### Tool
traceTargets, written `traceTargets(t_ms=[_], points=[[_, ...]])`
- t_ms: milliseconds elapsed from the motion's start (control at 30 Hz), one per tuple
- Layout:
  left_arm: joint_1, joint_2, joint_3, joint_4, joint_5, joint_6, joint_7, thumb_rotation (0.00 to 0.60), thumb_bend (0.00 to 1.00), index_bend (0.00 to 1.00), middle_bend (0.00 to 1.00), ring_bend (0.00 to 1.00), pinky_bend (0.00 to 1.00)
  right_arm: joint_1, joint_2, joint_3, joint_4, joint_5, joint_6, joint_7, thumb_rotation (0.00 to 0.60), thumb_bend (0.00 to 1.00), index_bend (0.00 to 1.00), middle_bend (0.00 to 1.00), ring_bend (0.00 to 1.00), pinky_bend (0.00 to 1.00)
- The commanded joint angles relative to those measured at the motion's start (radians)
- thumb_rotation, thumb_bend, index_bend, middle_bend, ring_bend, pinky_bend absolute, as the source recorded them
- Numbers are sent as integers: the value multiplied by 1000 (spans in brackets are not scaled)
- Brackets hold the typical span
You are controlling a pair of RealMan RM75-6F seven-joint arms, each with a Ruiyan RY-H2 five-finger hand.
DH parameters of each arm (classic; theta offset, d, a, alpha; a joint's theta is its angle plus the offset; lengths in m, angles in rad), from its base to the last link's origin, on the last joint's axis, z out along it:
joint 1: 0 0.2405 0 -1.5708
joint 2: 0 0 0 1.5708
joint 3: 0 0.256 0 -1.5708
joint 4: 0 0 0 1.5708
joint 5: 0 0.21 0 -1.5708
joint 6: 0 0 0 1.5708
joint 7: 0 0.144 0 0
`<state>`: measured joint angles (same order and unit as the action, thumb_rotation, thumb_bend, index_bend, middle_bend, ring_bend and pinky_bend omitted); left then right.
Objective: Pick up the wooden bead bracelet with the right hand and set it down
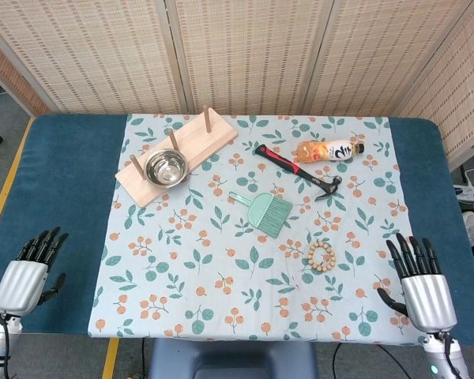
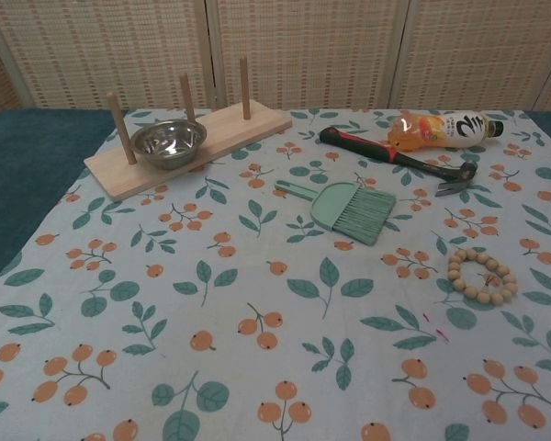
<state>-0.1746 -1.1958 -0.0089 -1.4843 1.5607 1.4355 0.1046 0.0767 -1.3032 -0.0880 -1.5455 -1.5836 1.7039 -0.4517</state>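
Your left robot hand (image 1: pixel 20 280) sits at the near left corner of the surface (image 1: pixel 63 181), over the bare blue part, fingers apart and holding nothing. Moving right onto the patterned cloth (image 1: pixel 221 260), you have one wooden rack (image 1: pixel 191 142) with three upright pegs, and one steel bowl (image 1: pixel 165 166) resting on it between the pegs. Next comes one green hand brush (image 1: pixel 267 212), lying flat near the middle of the cloth. Behind it, further right, one hammer (image 1: pixel 296 170) with a red and black handle lies just beside one orange drink bottle (image 1: pixel 328 150), which is on its side. The one wooden bead bracelet (image 1: pixel 323 257) lies flat on the cloth, nearer to you than the hammer and to the right of the brush, touched by nothing. Your right robot hand (image 1: pixel 423 288) is at the near right corner, well apart from the bracelet, fingers spread and empty; the chest view shows neither hand.
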Motion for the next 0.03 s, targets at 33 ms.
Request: traceTargets(t_ms=[33], points=[[2, -2, -2, 1, -1, 5, 3, 600, 441, 0, 0, 0, 161, -18, 29, 20, -46, 53, -32, -26, 441, 110, 0, 0, 0, 0]])
